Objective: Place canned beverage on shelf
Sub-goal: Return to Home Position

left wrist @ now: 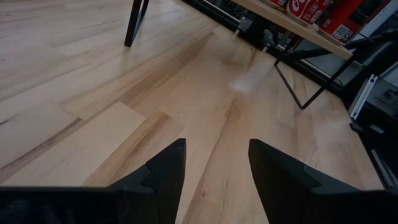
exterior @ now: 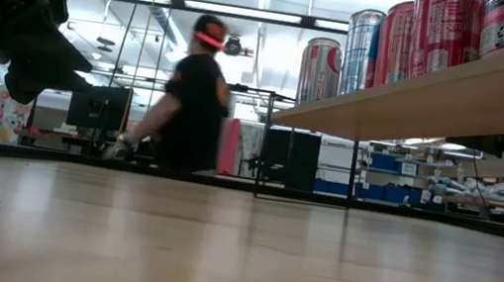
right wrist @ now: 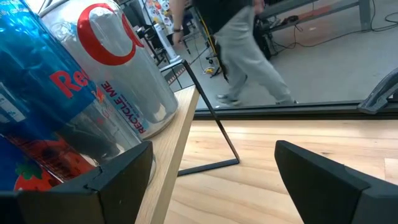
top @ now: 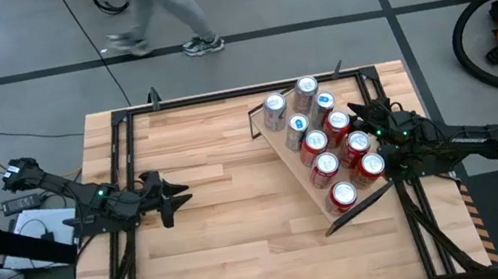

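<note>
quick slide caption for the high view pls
Soda cans in two rows on the angled shelf; left pincer open over the tabletop, right pincer open beside the cans.

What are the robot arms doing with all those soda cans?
The cans, red and silver, stand upright in two rows on the shelf at the right side of the table. Neither arm holds one. The right gripper is open and empty, right by the cans at the shelf's edge. The left gripper hangs open above the bare left side of the table. A person walks past behind the table.
</note>
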